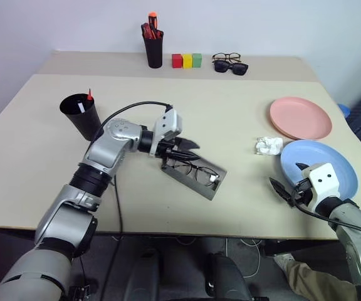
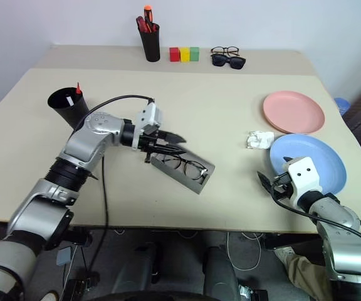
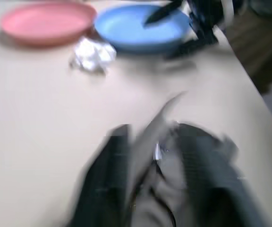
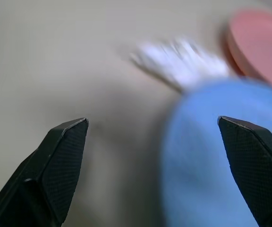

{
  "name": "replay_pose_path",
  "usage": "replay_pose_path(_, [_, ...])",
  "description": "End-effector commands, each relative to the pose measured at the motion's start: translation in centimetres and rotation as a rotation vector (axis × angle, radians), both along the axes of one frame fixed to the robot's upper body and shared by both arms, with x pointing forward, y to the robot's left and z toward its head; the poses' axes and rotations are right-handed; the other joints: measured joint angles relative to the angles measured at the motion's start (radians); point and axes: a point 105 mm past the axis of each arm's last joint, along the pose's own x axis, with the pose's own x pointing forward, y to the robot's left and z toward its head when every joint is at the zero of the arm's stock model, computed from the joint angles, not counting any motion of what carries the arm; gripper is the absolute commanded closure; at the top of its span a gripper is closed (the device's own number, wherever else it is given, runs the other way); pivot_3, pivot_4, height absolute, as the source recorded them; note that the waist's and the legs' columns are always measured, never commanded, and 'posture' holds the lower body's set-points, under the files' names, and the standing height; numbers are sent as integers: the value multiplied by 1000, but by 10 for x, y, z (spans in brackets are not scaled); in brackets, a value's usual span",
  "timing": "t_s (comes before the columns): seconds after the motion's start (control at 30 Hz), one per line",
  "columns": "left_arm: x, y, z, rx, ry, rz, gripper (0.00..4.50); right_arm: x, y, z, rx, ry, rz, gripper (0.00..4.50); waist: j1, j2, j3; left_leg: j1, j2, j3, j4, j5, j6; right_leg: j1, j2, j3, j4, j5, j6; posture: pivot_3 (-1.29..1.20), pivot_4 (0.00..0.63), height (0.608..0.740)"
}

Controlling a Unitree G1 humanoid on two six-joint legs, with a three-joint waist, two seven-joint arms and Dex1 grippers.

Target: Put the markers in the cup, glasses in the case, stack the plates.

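Near the tabletop's front right edge, your right hand [image 4: 152, 163] stands wide open and empty at the blue plate [image 2: 318, 160]. Beyond it sits the pink plate [image 2: 293, 111]. Both look light, stiff and slick; pinch the blue one's rim. Mind the crumpled paper [image 2: 257, 139] between. Your left hand [image 1: 182, 149] hovers part-open, empty, over the glasses [image 1: 193, 169] in the case [image 1: 216, 172].
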Motion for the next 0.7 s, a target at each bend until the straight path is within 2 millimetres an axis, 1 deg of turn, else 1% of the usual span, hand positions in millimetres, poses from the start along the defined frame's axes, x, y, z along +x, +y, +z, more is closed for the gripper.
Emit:
replay_pose_path(0.03, [-2, -10, 14, -28, -42, 15, 1172, 5, -8, 2, -41, -18, -14, 0, -4, 0, 0, 0, 0, 0, 0, 0, 0, 0, 0, 0, 1, 0, 0, 0, 150, 740])
replay_pose_path(0.07, [-4, -13, 16, -34, -39, 11, 768, 6, -10, 0, -39, -10, -20, 0, -7, 0, 0, 1, 0, 0, 0, 0, 0, 0, 1, 0, 1, 0, 0, 0, 150, 740])
replay_pose_path(0.1, [-6, -15, 17, -38, -37, 8, 243, 8, -11, -1, -41, -4, -20, 0, -8, 1, 0, 1, 0, 0, 0, 0, 0, 0, 1, 0, 1, 0, 0, 0, 150, 740])
replay_pose_path(0.13, [-10, -17, 18, -39, -35, -6, 45, 9, -11, -3, -41, 0, -17, 0, -8, 1, 0, 1, 0, 0, 0, 0, 0, 0, 1, 0, 2, 0, 0, 0, 150, 740])
replay_pose_path(0.23, [-17, -17, 22, -45, -21, -28, 45, 13, -8, -3, -34, 1, 0, 0, -7, 1, 0, 2, 0, 0, 0, 0, 0, 1, 1, 0, 1, 0, 0, 0, 150, 740])
replay_pose_path(0.3, [-15, -14, 24, -51, -22, -2, 45, 16, -6, -3, -32, -2, 8, 0, -7, 1, 0, 2, 0, 0, 0, 0, 0, 1, 1, 0, 1, 0, 0, 0, 150, 740])
replay_pose_path(0.37, [-1, -9, 28, -64, -48, 90, 45, 17, -3, -2, -28, -8, 13, 0, -6, 1, 0, 2, 0, 0, 0, 0, 0, 1, 1, 0, 1, 0, 0, 0, 150, 740])
replay_pose_path(0.4, [9, -8, 30, -70, -81, 152, 45, 18, -2, -2, -23, -11, 15, 0, -5, 1, 0, 2, 0, 0, 0, 0, 0, 1, 1, 0, 1, 0, 0, 0, 150, 740])
replay_pose_path(0.53, [42, -6, 36, -58, -253, 321, 45, 19, 6, 0, -6, -34, 29, 0, 0, 1, 0, 2, 0, 0, 1, 0, 0, 1, 1, 0, 1, 0, 0, 0, 150, 740])
replay_pose_path(0.6, [56, -4, 36, -47, -264, 390, 45, 19, 8, 2, -4, -50, 32, 0, 2, 0, 0, 2, 0, 0, 1, 0, 0, 1, 1, 0, 1, 0, 0, 0, 150, 740])
replay_pose_path(0.63, [64, 0, 34, -35, -238, 434, 45, 18, 11, 4, 2, -65, 45, 0, 2, 1, 0, 2, 0, 0, 1, 0, 0, 2, 1, 0, 0, 0, 0, 0, 150, 740])
replay_pose_path(0.67, [69, 4, 32, -13, -227, 452, 561, 17, 13, 7, 9, -81, 55, 0, 2, 1, 0, 2, 0, 0, 1, 0, 0, 2, 1, 0, 0, 0, 0, 0, 150, 740])
replay_pose_path(0.7, [71, 5, 31, 2, -231, 447, 869, 15, 16, 12, 20, -104, 68, 0, 2, 1, 0, 2, 0, 0, 0, 0, 0, 1, 1, 0, 0, 0, 1, 0, 150, 740])
